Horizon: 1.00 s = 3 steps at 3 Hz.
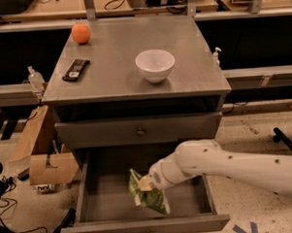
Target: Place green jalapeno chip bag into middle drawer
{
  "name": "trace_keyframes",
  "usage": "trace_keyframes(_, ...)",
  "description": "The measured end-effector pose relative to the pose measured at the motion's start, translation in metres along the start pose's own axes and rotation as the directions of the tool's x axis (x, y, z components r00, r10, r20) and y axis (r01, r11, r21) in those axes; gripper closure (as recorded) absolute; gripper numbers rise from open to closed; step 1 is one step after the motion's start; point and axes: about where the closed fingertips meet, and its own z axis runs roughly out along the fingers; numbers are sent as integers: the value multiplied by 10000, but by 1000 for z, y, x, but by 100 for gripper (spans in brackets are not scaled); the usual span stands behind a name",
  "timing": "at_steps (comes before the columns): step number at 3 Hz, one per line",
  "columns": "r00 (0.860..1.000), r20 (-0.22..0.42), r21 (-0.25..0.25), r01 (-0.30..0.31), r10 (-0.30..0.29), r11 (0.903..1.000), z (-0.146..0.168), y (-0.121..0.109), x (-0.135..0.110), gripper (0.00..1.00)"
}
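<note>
The green jalapeno chip bag point(148, 195), glossy green with white edges, stands tilted inside the open drawer point(82, 199), near its front middle. This drawer is pulled out below a closed top drawer point(103, 134). My white arm reaches in from the right. The gripper point(145, 183) is at the bag's upper edge, shut on it and holding it just over the drawer floor. The bag's lower end is close to the drawer's front wall.
On the cabinet top are a white bowl point(155, 64), an orange point(80, 33) and a black remote-like object point(76, 69). A cardboard box point(46, 167) sits on the floor left of the cabinet. A small bottle point(35, 79) stands on the left ledge.
</note>
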Motion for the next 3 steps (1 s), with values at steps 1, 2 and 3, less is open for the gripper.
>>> trace_keyframes(1, 9981, 512, 232, -350, 338, 9991, -101, -40, -12, 100)
trace_keyframes(2, 9962, 660, 207, -576, 561, 9981, -160, -58, -14, 100)
trace_keyframes(3, 9941, 815, -106, -715, 721, 9974, -211, -68, -13, 100)
